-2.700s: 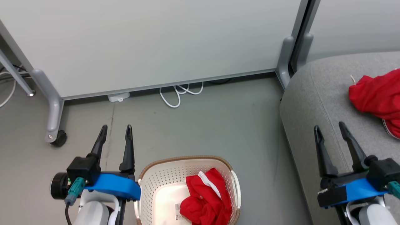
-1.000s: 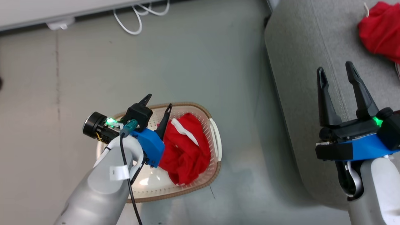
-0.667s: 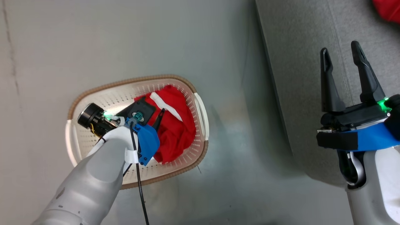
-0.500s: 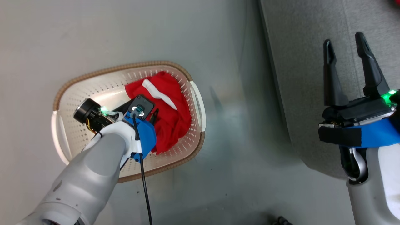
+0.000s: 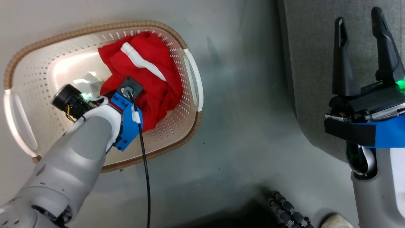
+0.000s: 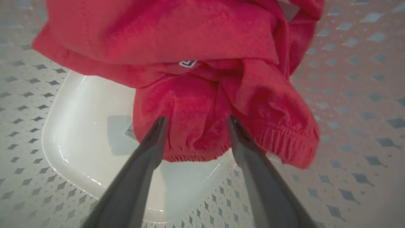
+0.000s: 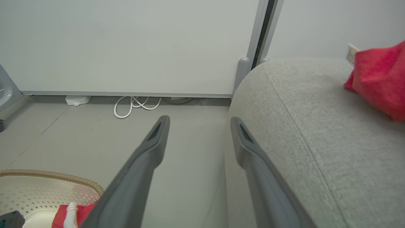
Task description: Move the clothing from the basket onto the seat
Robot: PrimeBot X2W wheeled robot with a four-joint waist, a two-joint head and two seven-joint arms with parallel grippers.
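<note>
Presently, left end effector (image 6: 197, 118) is down in the basket (image 5: 95, 27), jaws spread wide astride a gathered hem of the red garment (image 5: 142, 82), placed to pinch it. Nothing grasped yet. Right end effector (image 5: 358, 15) hangs released by the seat (image 5: 310, 47), where a second garment (image 7: 376, 82) lies.

A lab-style test space set up as a living-room corner: bare grey floor (image 7: 79, 133), a white partition panel (image 7: 126, 47) on a metal frame (image 7: 243, 72) with a loose white cable (image 7: 136, 106) beneath, a grey upholstered seat (image 7: 316, 142) and a laundry basket (image 5: 95, 28).
</note>
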